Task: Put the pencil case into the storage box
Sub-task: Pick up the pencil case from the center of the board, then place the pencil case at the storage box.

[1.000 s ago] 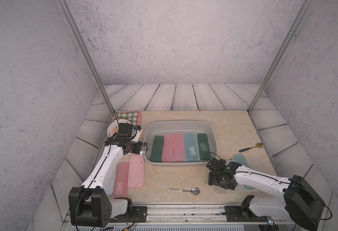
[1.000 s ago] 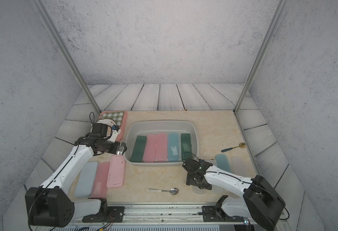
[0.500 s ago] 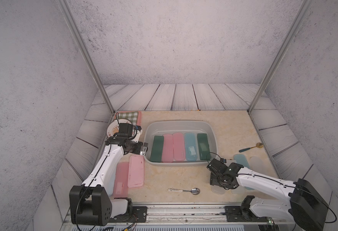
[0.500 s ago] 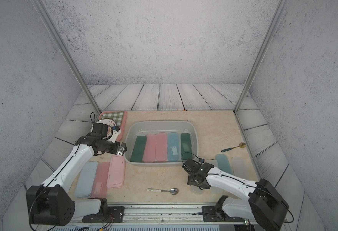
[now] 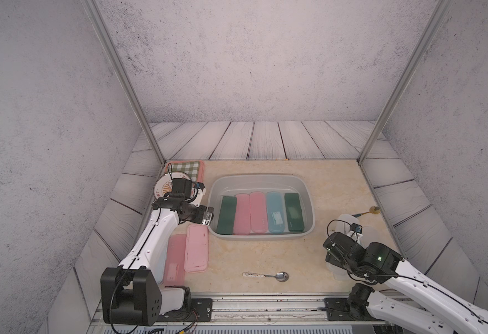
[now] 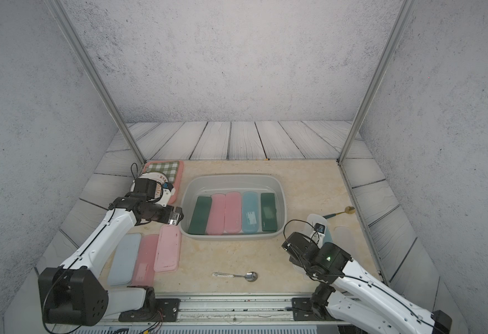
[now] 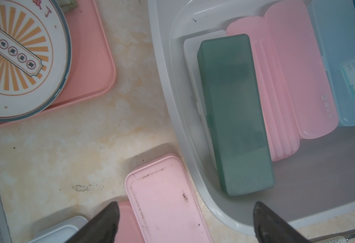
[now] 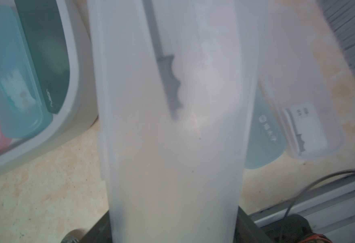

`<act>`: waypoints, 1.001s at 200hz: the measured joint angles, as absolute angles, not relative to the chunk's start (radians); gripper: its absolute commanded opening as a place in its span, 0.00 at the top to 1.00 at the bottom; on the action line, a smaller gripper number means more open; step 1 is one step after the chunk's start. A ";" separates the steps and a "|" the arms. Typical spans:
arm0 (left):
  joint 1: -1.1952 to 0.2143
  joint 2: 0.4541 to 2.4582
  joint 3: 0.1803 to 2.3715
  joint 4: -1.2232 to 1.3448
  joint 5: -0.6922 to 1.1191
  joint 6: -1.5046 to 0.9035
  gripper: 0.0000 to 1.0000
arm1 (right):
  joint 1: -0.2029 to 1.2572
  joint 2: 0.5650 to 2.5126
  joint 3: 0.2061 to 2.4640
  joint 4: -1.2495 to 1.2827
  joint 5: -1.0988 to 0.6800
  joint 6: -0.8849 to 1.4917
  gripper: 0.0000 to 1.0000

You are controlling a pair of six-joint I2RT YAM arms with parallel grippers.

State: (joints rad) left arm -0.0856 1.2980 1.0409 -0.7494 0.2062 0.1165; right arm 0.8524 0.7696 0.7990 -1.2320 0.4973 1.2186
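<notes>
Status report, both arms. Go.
Left gripper open, empty, beside storage box. Right gripper shut on translucent white pencil case, outside the box. Five cases line the box floor.

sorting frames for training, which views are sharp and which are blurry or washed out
Right wrist view: soft and smeared, the white pencil case fills most of the frame. Left wrist view: crisp on the storage box, only the fingertips look dark and soft. Both top views: sharp, evenly lit.

Soft, even light fills both sharp top views, with wide-angle bending at the edges. The left wrist view is crisp; the right wrist view smears, its translucent pencil case (image 8: 172, 147) hazy.
</notes>
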 measured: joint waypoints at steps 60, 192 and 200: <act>-0.079 1.298 1.043 -0.752 0.145 0.104 0.00 | 0.852 1.086 1.131 -0.953 0.469 0.939 0.45; 0.026 1.239 1.084 -0.825 0.474 0.171 0.02 | 0.894 2.081 1.707 -0.600 0.138 0.792 0.45; 0.026 1.238 1.085 -0.828 0.456 0.178 0.02 | 0.895 2.103 1.718 -0.598 0.127 0.792 0.44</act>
